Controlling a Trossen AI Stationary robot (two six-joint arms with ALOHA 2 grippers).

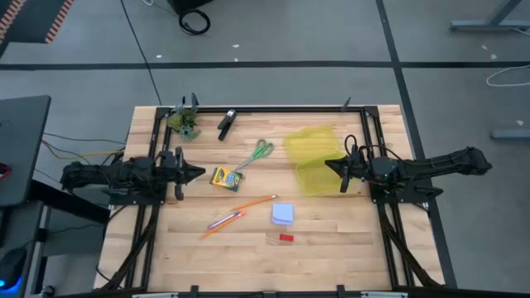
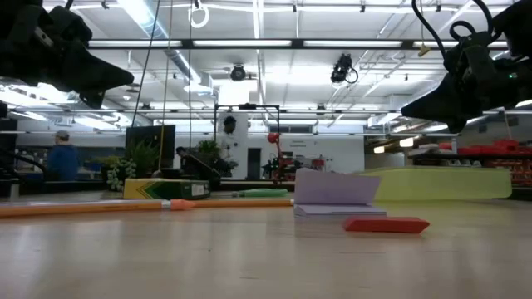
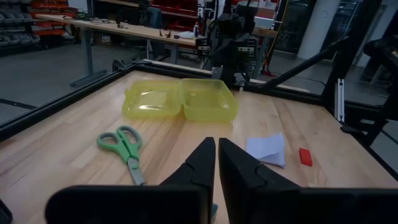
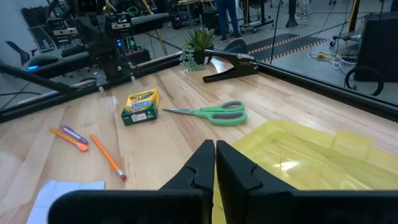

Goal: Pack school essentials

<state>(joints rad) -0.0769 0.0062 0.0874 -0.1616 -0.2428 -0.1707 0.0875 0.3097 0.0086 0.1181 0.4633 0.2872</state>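
Note:
The green-handled scissors (image 1: 252, 155), yellow-green crayon box (image 1: 224, 178), orange pencil (image 1: 248, 204), pink-purple pen (image 1: 222, 222), pale blue note pad (image 1: 282, 214) and red eraser (image 1: 286, 237) lie flat on the wooden table. An open yellow translucent box (image 1: 313, 157) rests right of the scissors. My left gripper (image 1: 199, 173) hovers shut just left of the crayon box. My right gripper (image 1: 329, 165) hovers shut over the yellow box (image 4: 311, 162). In the left wrist view the scissors (image 3: 127, 146), note pad (image 3: 266, 149) and eraser (image 3: 305, 156) lie beyond my fingers.
A black clip-like object (image 1: 226, 123) and a small green leafy clump (image 1: 185, 122) sit near the table's far edge. A dark frame (image 1: 290, 109) runs around the table. Bare wood lies along the near edge below the eraser.

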